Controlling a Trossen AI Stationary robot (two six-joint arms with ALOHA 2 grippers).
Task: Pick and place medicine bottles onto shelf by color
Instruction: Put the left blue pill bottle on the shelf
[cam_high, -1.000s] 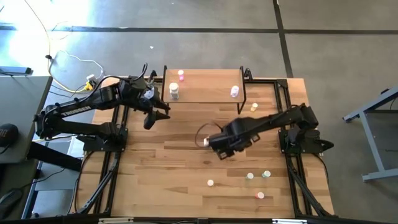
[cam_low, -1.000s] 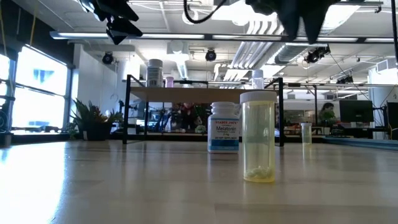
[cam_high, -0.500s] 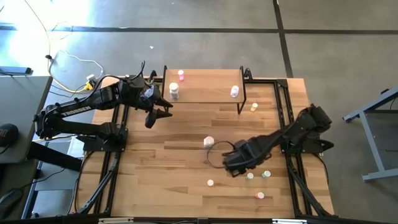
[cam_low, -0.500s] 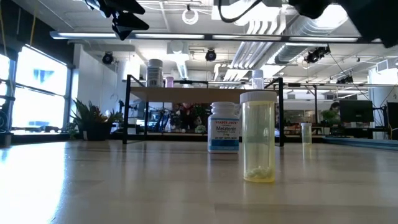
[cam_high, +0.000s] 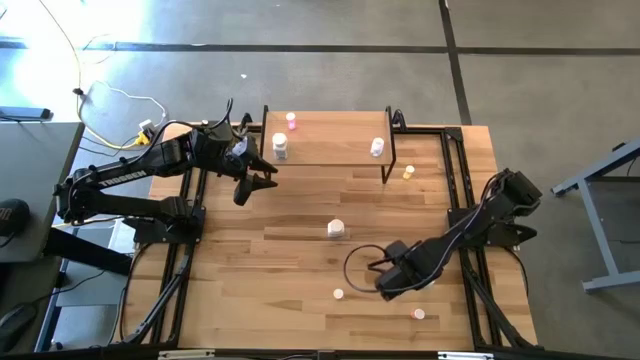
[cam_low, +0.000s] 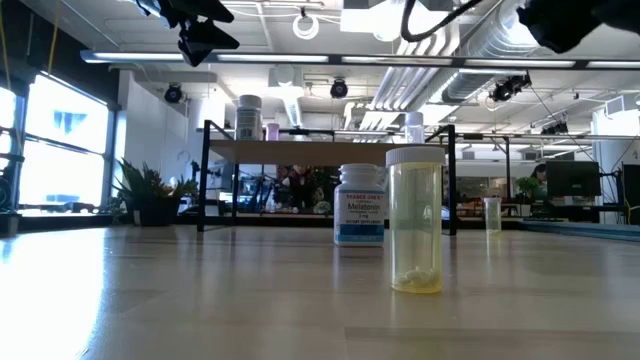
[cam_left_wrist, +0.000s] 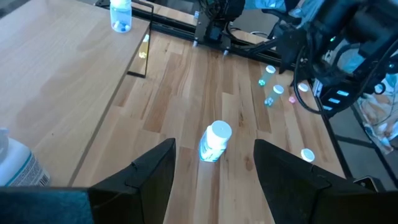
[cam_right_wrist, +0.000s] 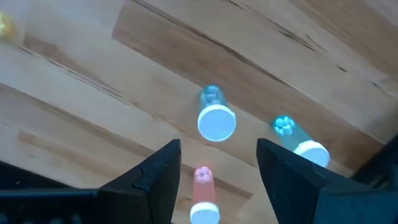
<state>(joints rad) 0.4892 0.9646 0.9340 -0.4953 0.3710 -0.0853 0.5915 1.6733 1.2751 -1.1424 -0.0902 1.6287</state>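
Both arms are matte black with chunky jointed links on black frame bases; the left arm (cam_high: 130, 178) carries white lettering along its long link. A thin black cable loops out beside the right arm (cam_high: 455, 232). Each wrist view shows two broad, flat dark fingers (cam_left_wrist: 149, 180) with squared tips

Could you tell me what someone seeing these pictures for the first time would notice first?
Probably the right gripper, open and hanging over the small bottles at the table's near right, with a pink bottle between its fingers in its wrist view. Next, the white bottle standing alone mid-table, and the shelf at the far edge carrying three bottles. The left gripper, also open, waits beside the shelf.
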